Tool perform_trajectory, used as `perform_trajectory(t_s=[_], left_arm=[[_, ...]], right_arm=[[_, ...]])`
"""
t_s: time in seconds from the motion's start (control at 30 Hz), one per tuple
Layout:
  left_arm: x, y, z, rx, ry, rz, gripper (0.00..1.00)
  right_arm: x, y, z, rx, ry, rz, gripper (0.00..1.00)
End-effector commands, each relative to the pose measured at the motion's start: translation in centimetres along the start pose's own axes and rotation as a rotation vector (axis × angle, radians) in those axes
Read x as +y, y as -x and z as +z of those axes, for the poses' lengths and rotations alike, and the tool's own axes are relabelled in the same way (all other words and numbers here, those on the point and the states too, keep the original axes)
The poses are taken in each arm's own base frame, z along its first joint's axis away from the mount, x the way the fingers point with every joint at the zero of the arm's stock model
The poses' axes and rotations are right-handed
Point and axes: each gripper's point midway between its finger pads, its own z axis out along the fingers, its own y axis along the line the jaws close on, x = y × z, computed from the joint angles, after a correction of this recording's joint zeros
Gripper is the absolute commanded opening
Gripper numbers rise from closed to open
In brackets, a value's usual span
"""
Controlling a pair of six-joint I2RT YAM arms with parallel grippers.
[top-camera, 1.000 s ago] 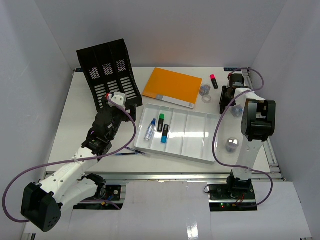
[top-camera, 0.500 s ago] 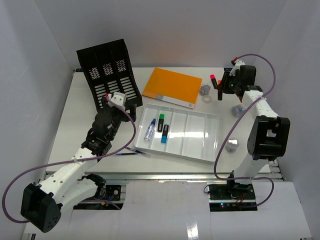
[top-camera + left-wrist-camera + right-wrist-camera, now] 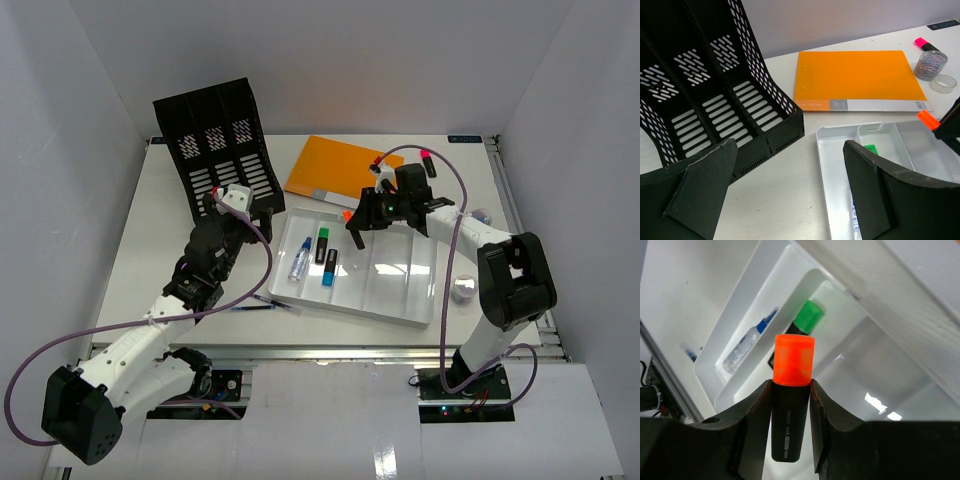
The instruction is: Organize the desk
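Worktop [image 3: 150, 250] is spreading wide and white under both arms. Left jaws are gaping open, empty, hanging beside the black file rack [image 3: 215, 150]. Right jaws are clamping an orange highlighter [image 3: 794, 365], hovering it over the white tray [image 3: 390, 275]. Sorting pens is the step, I'd say; next calls for lowering it beside the green highlighter [image 3: 322, 238] and releasing.

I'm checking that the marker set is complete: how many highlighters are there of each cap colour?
orange highlighter: 1
green highlighter: 1
blue highlighter: 1
pink highlighter: 1
Total: 4
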Motion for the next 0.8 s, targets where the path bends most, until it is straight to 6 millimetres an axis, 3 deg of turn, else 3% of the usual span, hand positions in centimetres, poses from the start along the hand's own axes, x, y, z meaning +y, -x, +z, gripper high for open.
perform_trajectory(t_s=[0.0, 0.2, 0.33, 0.77], left_arm=[[0.6, 1.7, 0.3, -0.03, 0.027, 0.006, 0.98], [1.2, 1.7, 0.4, -0.029, 0.056, 0.03, 0.98], [1.1, 1.5, 0.5, -0.021, 0.056, 0.038, 0.98], [1.1, 1.8, 0.4, -0.03, 0.049, 0.036, 0.98]], right_arm=[[2.4, 0.3, 2.2, -0.018, 0.084, 0.037, 0.1], [4.0, -1.0, 4.9, 0.031, 0.103, 0.072, 0.16], [3.9, -0.6, 5.6, 0.022, 0.099, 0.091, 0.21], [3.1, -1.8, 7.3, 0.044, 0.054, 0.073, 0.49]])
